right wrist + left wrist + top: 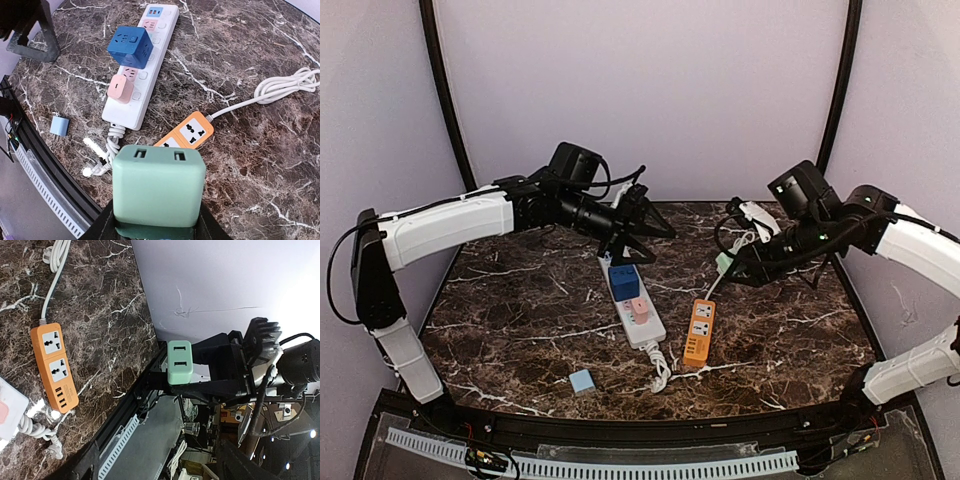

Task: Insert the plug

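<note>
My right gripper (159, 222) is shut on a mint-green USB charger plug (158, 190), held in the air near the orange power strip (189, 131). In the top view the plug (723, 263) hangs up and to the right of the orange strip (699, 330). The left wrist view shows the plug (179, 361) in the right arm's black fingers, and the orange strip (54, 367) with two free sockets. My left gripper (638, 240) hovers open and empty over the far end of the white power strip (645, 330).
The white strip (131, 107) carries a blue cube adapter (130, 46) and a pink plug (120, 88). A small light-blue adapter (582, 381) lies near the front edge. The orange strip's white cable (280, 90) coils behind it.
</note>
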You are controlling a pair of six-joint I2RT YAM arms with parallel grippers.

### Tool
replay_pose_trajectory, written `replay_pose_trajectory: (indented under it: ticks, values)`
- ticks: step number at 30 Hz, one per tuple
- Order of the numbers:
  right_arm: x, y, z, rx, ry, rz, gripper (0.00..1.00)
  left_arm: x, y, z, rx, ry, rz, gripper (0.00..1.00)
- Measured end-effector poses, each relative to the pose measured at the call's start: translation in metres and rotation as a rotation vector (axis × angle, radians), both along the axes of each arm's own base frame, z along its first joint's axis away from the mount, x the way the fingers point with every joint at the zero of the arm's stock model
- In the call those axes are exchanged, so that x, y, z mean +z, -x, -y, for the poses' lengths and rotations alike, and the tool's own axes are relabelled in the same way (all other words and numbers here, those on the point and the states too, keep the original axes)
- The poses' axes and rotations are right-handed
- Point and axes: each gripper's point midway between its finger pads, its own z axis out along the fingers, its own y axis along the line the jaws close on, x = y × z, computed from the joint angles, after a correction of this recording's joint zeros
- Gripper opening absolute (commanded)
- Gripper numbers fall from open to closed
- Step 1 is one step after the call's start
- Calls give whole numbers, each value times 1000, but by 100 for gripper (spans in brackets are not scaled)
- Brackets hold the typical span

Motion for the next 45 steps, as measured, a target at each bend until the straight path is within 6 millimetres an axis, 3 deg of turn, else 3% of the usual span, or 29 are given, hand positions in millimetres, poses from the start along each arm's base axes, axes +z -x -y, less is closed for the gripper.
replay_pose_trajectory:
  ticks: [7, 17, 37, 45]
  values:
    - [17, 5, -18, 154, -69, 78, 16, -6, 10, 15, -44, 4, -62, 78]
    - [37, 15, -33, 292, -153, 139, 16, 2, 21, 38, -106, 27, -67, 73]
    - [33, 25, -41, 408, -131, 132, 16, 6, 34, 54, -168, -1, -63, 65]
    - [34, 24, -46, 432, -107, 154, 15, -3, 43, 63, -198, -29, -78, 58]
